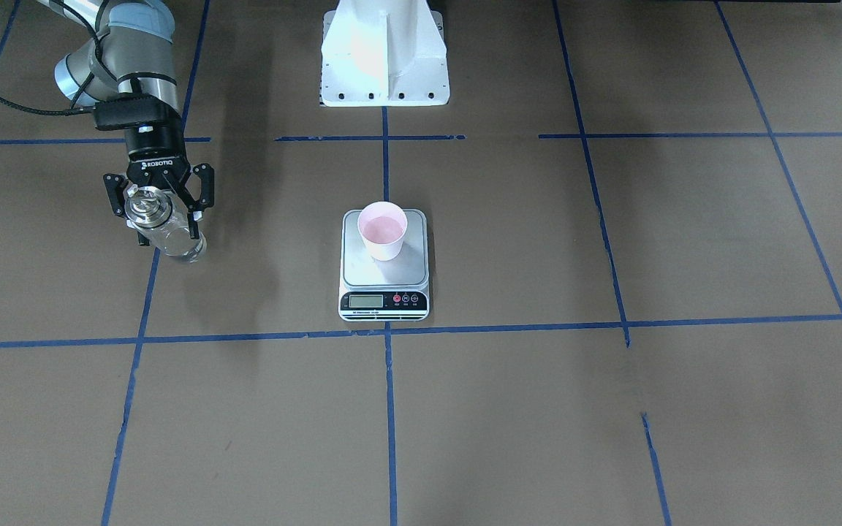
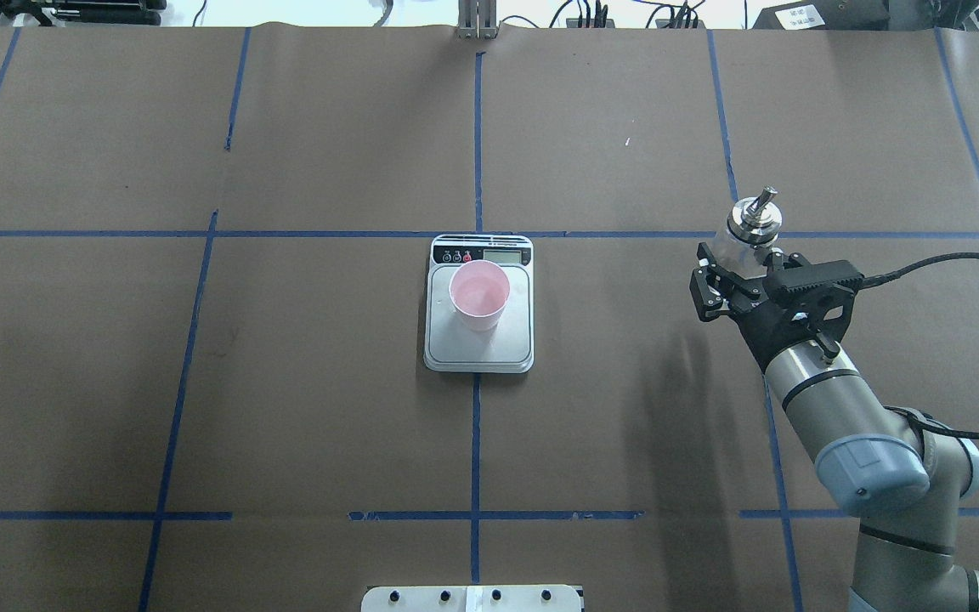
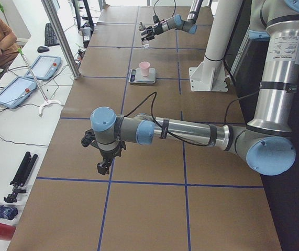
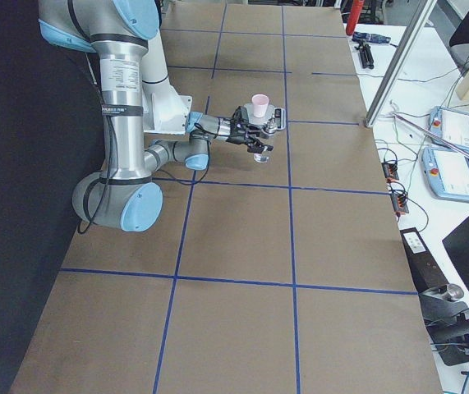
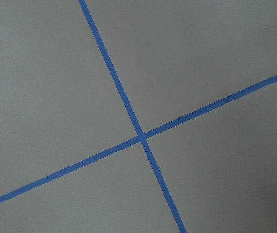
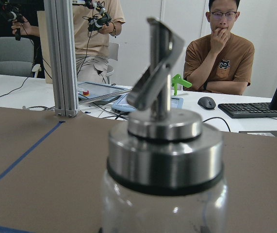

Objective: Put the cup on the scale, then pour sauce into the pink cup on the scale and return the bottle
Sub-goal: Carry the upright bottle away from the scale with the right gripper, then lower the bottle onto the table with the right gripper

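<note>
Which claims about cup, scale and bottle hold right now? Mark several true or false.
The small pale pink paper cup stands upright on the flat steel-topped kitchen scale. True.
The right hand holds the small clear glass bottle with a metal spout cap. True.
The bottle is tipped over the cup. False: it is upright, off to the scale's side.
The scale's platform is bare. False: the cup sits on it.

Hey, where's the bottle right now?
On the overhead view's right side, the bottle stands between the fingers of the right gripper, well right of the scale and cup.
</note>
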Available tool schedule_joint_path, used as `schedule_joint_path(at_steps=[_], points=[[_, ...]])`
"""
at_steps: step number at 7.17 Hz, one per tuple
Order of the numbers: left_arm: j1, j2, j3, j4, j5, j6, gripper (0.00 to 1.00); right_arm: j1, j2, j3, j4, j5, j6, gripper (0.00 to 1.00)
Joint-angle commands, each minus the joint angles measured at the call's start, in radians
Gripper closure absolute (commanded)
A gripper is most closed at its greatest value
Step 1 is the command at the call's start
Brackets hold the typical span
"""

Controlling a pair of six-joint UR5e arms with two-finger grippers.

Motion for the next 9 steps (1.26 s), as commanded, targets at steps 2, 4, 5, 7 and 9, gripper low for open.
schedule_joint_path(at_steps=[2,4,5,7,9], points=[[-0.002,-0.001,-0.001,0.000,0.000,0.000,0.00,0.005,-0.034,-0.035,0.001,0.004,0.073,1.00],[-0.002,0.002,-0.010,0.000,0.000,0.000,0.00,0.005,-0.034,-0.074,0.001,-0.019,0.078,1.00],[-0.002,0.002,-0.011,0.000,0.000,0.000,0.00,0.005,-0.035,-0.075,0.001,-0.019,0.078,1.00],[-0.003,0.001,-0.011,0.000,0.000,0.000,0.00,0.006,-0.040,-0.088,-0.001,-0.018,0.078,1.00],[-0.005,0.001,-0.014,0.000,0.000,0.000,0.00,0.008,-0.051,-0.104,-0.001,-0.018,0.078,1.00]])
